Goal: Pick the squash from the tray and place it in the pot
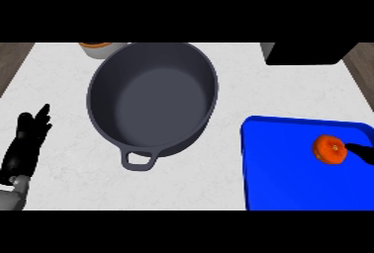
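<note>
white marble counter. right hand barely in view at right edge, meeting round orange squash; open or closed, can't tell. squash sits on blue rectangular tray. dark grey oval pot further left. left hand open, resting lower left.

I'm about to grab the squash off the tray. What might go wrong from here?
1. The round squash sits near the right side of the blue tray; the right hand, barely in view, might nudge it and set it rolling.
2. The pot lies well to the left; a low carry could knock its rim.
</note>
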Controlling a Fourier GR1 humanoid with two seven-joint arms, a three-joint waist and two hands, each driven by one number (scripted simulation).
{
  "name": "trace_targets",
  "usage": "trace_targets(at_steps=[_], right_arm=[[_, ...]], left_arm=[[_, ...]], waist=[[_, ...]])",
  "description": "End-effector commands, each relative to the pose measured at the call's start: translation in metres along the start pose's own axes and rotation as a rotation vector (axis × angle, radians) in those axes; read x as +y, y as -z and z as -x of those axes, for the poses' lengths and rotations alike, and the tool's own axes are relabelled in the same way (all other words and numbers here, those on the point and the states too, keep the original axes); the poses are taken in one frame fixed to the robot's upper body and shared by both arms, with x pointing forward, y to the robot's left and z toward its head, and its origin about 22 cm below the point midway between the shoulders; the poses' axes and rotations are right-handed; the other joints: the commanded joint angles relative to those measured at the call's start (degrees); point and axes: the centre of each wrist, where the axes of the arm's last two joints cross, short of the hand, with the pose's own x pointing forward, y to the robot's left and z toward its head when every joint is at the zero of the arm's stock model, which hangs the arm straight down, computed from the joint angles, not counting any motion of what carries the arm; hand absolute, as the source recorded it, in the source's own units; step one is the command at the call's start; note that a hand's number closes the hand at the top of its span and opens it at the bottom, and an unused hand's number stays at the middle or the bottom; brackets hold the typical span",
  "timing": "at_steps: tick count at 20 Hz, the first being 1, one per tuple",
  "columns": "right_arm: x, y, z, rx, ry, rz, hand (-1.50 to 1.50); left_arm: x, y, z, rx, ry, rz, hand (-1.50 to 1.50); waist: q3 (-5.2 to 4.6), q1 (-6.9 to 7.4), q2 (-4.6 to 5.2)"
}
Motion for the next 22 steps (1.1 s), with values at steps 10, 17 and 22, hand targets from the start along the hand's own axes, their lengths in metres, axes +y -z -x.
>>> trace_targets(at_steps=[10, 17, 22], right_arm=[[-0.031, -0.004, -0.075, 0.251, -0.253, -0.510, -1.50], [-0.017, -0.005, -0.074, 0.372, -0.305, -0.481, -1.50], [-0.009, 0.005, -0.052, 0.377, -0.305, -0.499, -1.50]], left_arm=[[-0.007, 0.001, -0.022, -0.012, 0.006, 0.040, 0.00], [-0.008, -0.005, -0.001, -0.009, -0.013, 0.042, 0.00], [-0.001, -0.008, -0.014, 0.004, -0.007, 0.013, 0.00]], waist=[[0.27, 1.64, 0.17], [0.26, 1.34, 0.15], [0.29, 1.30, 0.13]])
